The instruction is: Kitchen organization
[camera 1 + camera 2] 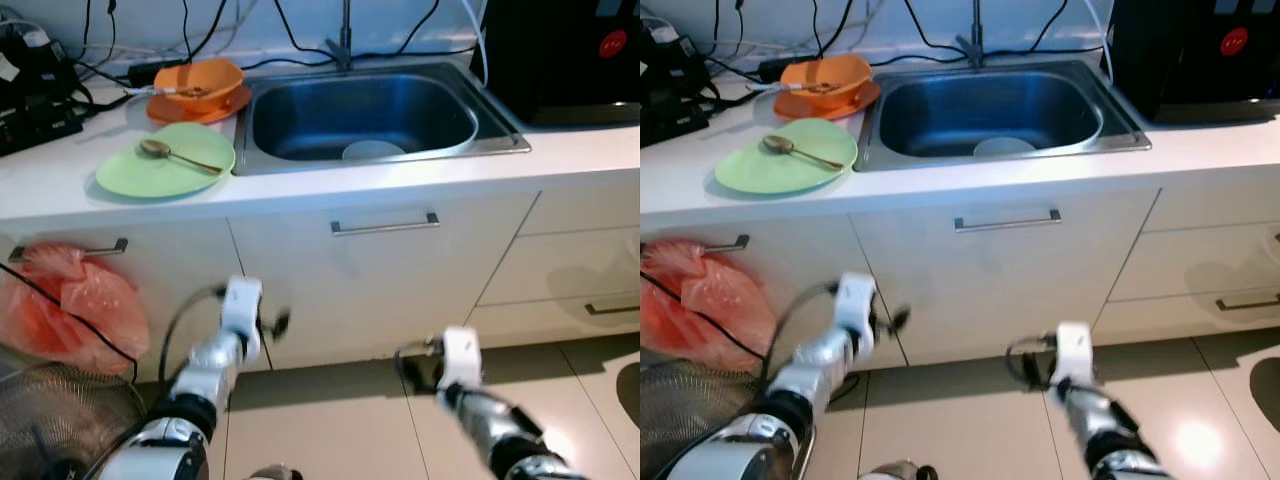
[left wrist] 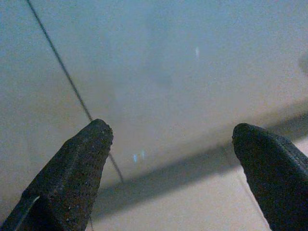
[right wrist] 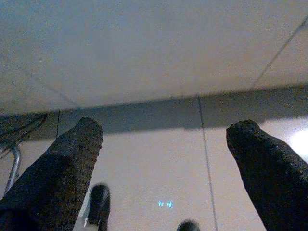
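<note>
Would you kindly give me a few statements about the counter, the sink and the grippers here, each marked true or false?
1. A spoon lies on the green plate. True.
2. The orange bowl sits inside the sink. False: it stands on an orange plate on the counter, left of the sink.
3. The left gripper is open, holding nothing. True.
4. The right gripper is shut on the drawer handle. False: it is open, low before the cabinets.
5. A red bag hangs on the left cabinet. True.
</note>
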